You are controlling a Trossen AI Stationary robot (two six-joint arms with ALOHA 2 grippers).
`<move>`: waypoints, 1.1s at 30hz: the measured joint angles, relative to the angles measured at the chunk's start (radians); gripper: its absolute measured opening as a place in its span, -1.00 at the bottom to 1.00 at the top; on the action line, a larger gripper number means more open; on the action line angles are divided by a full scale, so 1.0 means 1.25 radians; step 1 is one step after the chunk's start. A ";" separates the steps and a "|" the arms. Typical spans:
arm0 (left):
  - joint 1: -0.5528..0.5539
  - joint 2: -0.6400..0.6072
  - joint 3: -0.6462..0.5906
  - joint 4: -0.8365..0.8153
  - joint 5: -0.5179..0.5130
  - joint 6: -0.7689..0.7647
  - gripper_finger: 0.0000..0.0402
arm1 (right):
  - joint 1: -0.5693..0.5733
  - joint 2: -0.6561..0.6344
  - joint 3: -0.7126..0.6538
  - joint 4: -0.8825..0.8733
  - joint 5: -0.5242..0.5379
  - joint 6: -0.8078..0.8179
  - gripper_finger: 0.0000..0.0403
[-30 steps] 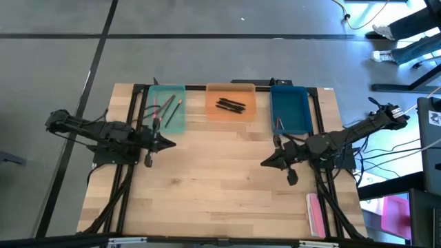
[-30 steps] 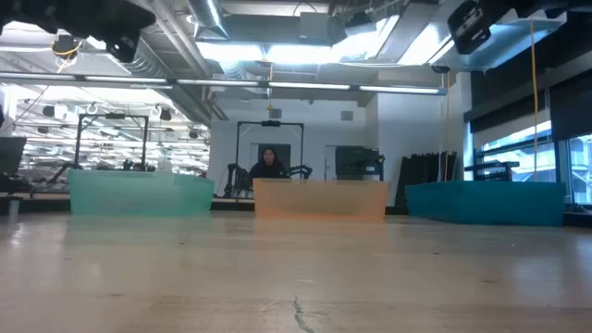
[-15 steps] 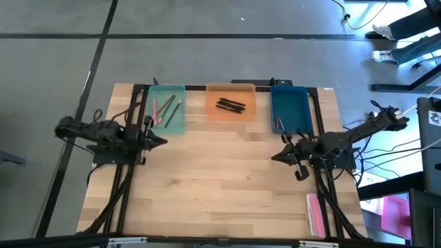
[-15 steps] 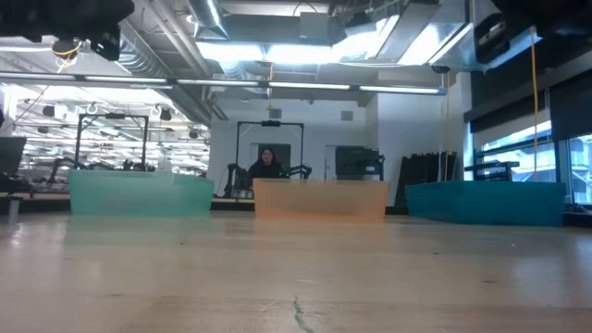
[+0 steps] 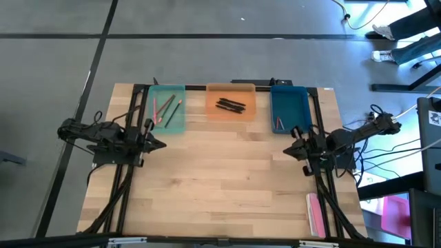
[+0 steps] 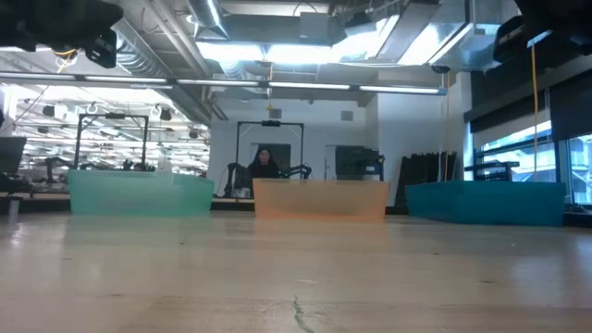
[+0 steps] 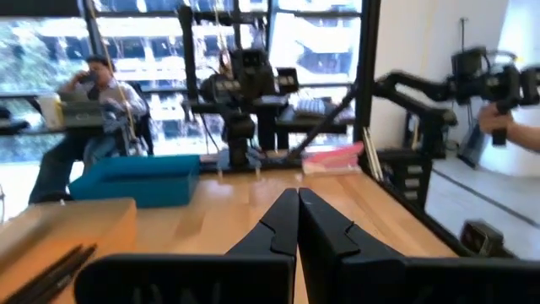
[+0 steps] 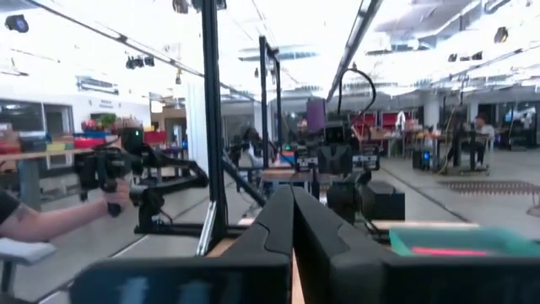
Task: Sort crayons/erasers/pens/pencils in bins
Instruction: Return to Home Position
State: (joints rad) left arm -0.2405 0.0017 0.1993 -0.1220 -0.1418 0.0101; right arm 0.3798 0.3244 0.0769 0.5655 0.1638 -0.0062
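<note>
Seemingly I'm done: pencils lie in teal bin, pens in orange bin, crayons in blue bin; left hand and right hand closed, empty.

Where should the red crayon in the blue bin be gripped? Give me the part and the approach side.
Grip the red crayon mid-shaft, coming straight down with the right gripper, the nearer one. It lies flat on the floor of the blue bin, near the wall facing the orange bin, so side approaches look blocked. Set the jaws across its thin width; clearance at that wall seems tight.
</note>
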 joint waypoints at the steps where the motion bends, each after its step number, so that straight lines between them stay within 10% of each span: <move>1: 0.000 0.000 -0.001 -0.012 0.004 -0.002 -1.00 | 0.000 -0.017 0.000 -0.020 0.000 0.001 -0.98; 33: 0.000 0.001 -0.150 0.112 0.020 0.052 -1.00 | 0.000 0.060 -0.001 -0.198 -0.027 -0.011 -0.99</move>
State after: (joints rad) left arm -0.2408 0.0024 0.0120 0.0185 -0.1173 0.0750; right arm 0.3798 0.3997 0.0753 0.3175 0.1300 -0.0197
